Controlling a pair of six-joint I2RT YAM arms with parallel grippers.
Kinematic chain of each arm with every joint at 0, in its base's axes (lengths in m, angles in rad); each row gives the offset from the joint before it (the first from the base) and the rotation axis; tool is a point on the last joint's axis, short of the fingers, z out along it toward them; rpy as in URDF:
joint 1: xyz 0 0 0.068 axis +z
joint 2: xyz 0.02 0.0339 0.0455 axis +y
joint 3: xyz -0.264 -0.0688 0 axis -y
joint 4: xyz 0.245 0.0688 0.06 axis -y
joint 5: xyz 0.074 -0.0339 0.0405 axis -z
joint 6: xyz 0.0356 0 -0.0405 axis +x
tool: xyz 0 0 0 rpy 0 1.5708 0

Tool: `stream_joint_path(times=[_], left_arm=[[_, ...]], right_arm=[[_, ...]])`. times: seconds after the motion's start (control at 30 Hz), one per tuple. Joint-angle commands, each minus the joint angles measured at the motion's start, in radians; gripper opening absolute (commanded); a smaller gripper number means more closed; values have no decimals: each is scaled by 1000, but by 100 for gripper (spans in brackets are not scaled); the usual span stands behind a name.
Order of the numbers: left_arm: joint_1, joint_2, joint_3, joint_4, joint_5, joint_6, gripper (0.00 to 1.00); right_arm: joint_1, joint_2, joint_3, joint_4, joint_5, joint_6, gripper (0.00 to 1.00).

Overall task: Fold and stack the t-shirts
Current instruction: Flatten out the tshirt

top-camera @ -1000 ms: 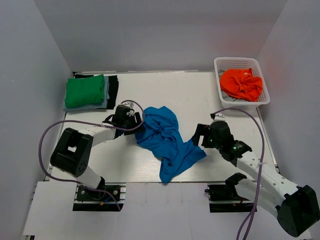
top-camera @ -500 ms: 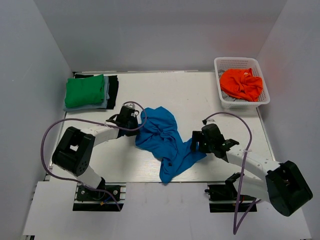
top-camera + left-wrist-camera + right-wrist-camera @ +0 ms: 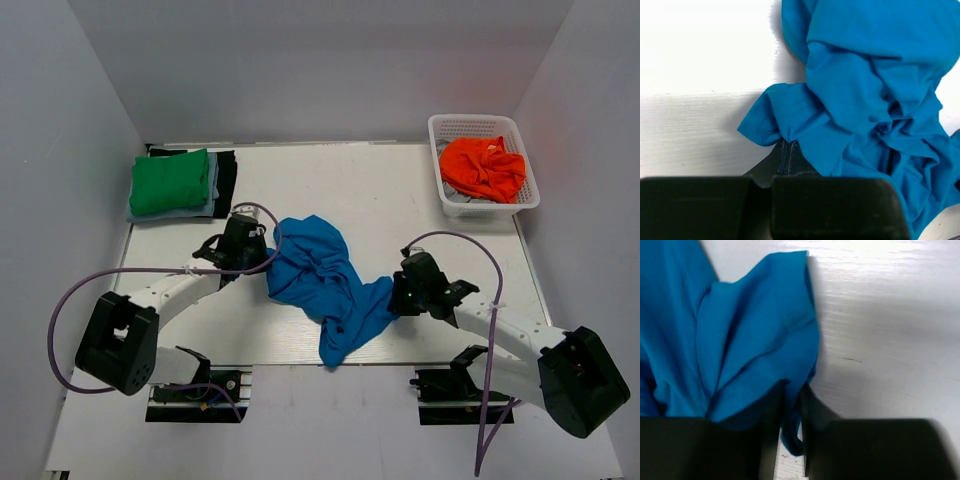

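A bright blue t-shirt [image 3: 325, 280] lies crumpled in the middle of the white table [image 3: 400, 190]. My left gripper [image 3: 262, 262] is at its left edge, shut on a pinch of the blue cloth [image 3: 790, 125]. On the shirt's right edge my right gripper [image 3: 396, 295] is closing on a fold of blue fabric [image 3: 765, 340], a loop of which hangs between the jaws. At the back left, a folded green t-shirt [image 3: 169, 181] tops a stack of darker ones. An orange t-shirt [image 3: 483, 168] lies bunched in the white basket [image 3: 470, 125].
The white mesh basket stands at the back right corner. The folded stack [image 3: 222, 185] sits at the back left, close behind the left arm. Grey walls enclose the table on three sides.
The left gripper has closed and the right is closing on the blue shirt's edges. The left arm's base link has swung left and lower. The right gripper has moved in to the shirt's right edge, which has bunched up.
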Motion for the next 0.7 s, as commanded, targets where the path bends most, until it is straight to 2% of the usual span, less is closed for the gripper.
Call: stream_joint_path(times=[0.0,0.03,0.07,0.1,0.23,0.4,0.6,0.67], left_arm=[[-2,-61,4,-25,1,16,0],[-2,-83,20,-25,1,16,0],[-2,-95,48,-37,1,16,0],[-2,-107,68,-38,-13,16,0],[-2,-181,195,-103,-88,26,0],[7,-259,387,-142,-157,36,0],[7,-278,638,-226,-235,81,0],[7,-278,714,-251,-286,92,0]], right_arm=[[8,-11,13,25,-31,21,16],[7,-16,35,33,15,16,0],[7,-22,62,31,43,25,0],[7,-41,78,37,148,27,0],[-1,-152,182,56,369,61,0],[-4,-233,367,9,528,7,0],[-2,-272,614,-36,681,-93,0],[-4,-293,648,-36,722,-134,0]])
